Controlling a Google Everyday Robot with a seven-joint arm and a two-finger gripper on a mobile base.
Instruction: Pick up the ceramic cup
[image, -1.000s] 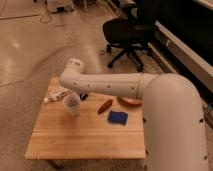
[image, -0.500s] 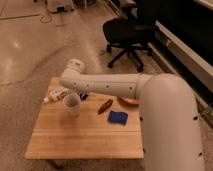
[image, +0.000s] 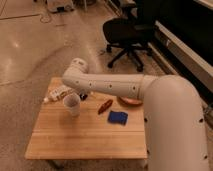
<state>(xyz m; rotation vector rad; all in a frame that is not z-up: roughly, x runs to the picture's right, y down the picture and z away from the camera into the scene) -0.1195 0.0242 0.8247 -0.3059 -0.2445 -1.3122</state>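
Observation:
The ceramic cup (image: 72, 104) is a small plain white cup, standing upright on the wooden table (image: 80, 137) toward its left back part. My white arm reaches in from the right across the table's back. The gripper (image: 82, 95) is at the arm's far end, just behind and right of the cup, mostly hidden under the wrist. The cup rests on the table.
An orange-brown bowl (image: 131, 101) sits at the back right, partly under the arm. A red-brown oblong object (image: 105, 106) and a blue square item (image: 118, 117) lie mid-table. A white packet (image: 58, 93) lies at the back left. A black office chair (image: 127, 35) stands behind.

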